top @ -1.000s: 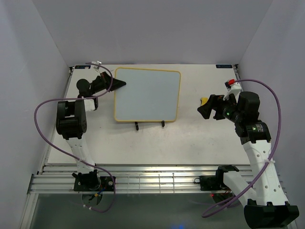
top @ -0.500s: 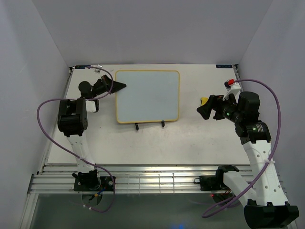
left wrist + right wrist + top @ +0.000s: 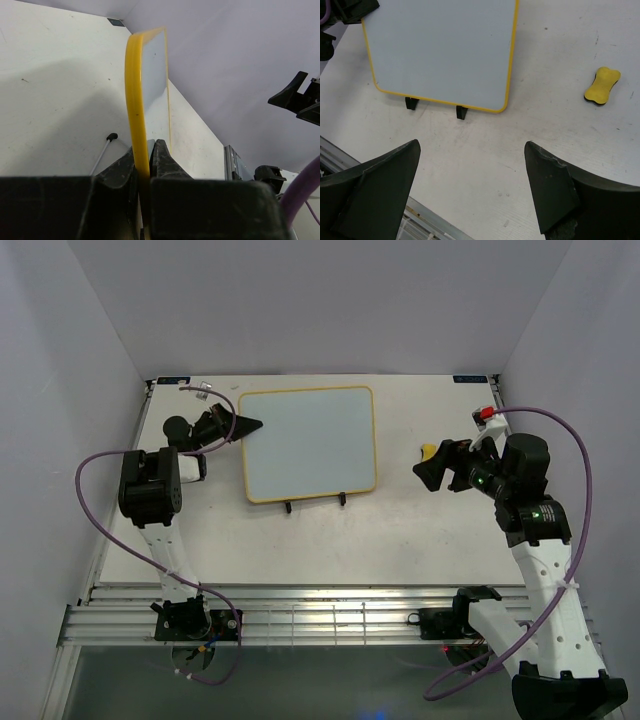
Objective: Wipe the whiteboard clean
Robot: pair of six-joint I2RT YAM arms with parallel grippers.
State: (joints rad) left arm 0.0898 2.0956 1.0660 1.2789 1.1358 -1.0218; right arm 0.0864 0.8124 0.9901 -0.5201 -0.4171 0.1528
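The whiteboard (image 3: 310, 443) stands propped at the middle of the tabletop (image 3: 400, 540), its face clean. The left fingers (image 3: 165, 162) are pinched tight on its yellow left edge, while the right fingers (image 3: 380, 185) spread wide, holding nothing, near the yellow eraser (image 3: 602, 85).

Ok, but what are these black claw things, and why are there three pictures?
They belong to two robot arms, a left arm and a right arm. Each ends in a pincher hand called a gripper. One picture looks down from above on both arms. The other two come from little cameras on the wrists, so you see each arm's own fingers up close. On the table is a whiteboard with a yellow frame, propped up and looking blank. A small yellow eraser lies to its right. The left gripper pinches the board's left edge. The right gripper is wide open, holding nothing, near the eraser.
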